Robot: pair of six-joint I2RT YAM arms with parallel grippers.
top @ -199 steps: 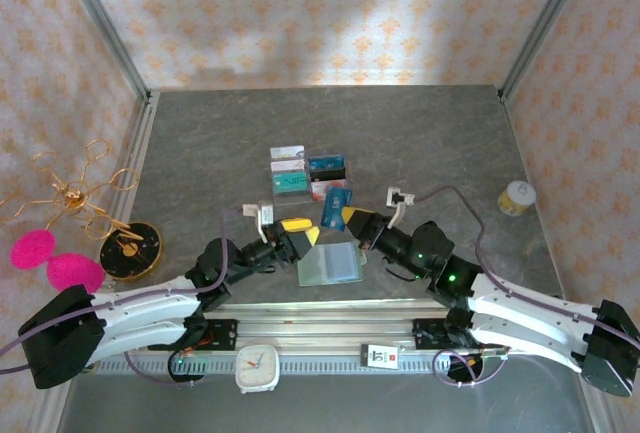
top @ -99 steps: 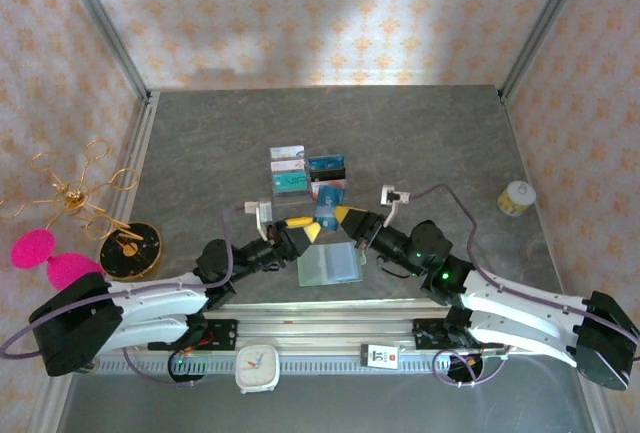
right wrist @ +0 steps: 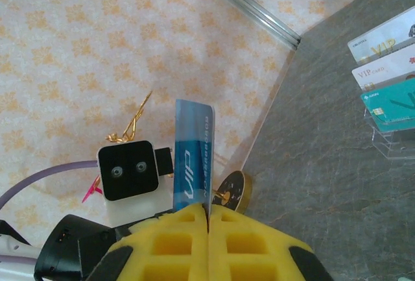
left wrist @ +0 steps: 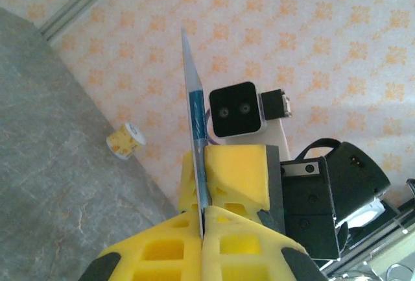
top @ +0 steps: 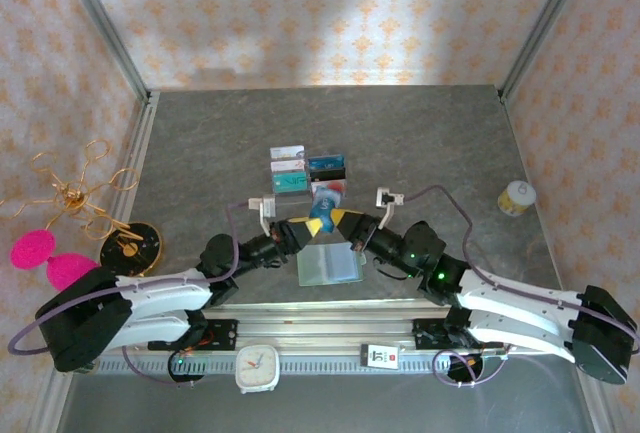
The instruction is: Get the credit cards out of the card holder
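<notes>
**Gently now: one card, two grips**

Both arms met over the table with a blue credit card point(top: 322, 215) pinched between them. The left gripper point(left wrist: 202, 226) had its yellow fingers closed on the card's lower edge, and the left wrist view showed the card edge-on and upright. The right gripper point(right wrist: 207, 213) was closed on the same card from the opposite side, with the printed face standing up out of its pads. The card hung in the air, just above the far edge of the card holder point(top: 330, 264). The holder lay flat on the table in front of the arm bases, with neither gripper touching it.

This looked like a handover, and its weak point was probably the double grip. Any pull from either arm while both were clamped would likely bend or twist the thin plastic. The safer course was for one gripper to open fully while the other arm stayed motionless. The free arm could then back straight away along the card's plane. After that the card wanted putting into the rack of other cards point(top: 308, 175) beyond.
</notes>
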